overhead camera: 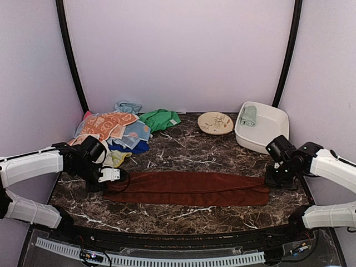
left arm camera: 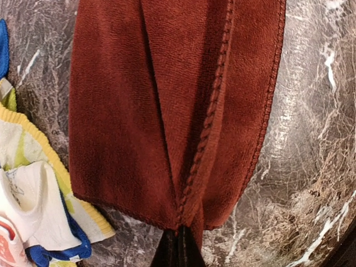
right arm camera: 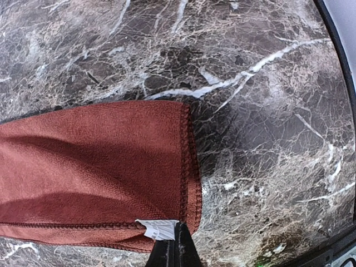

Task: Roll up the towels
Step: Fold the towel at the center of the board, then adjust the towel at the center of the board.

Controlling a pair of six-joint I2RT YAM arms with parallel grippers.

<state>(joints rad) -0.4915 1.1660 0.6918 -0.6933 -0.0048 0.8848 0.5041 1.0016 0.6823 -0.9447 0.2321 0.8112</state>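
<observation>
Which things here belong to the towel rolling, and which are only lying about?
For the job: maroon towel, pinched by left gripper and right gripper; heap of coloured towels; green towel; mint towel, in white tub.
Lying about: beige plate.

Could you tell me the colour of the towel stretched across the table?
The towel is maroon-brown; left wrist view shows it best.

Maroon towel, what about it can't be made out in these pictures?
Maroon towel ends: top view, covered by the left gripper and right gripper.
Its white tag: right wrist view, print too small.
How much cloth each gripper holds: wrist views, cut off by the bottom edge.
</observation>
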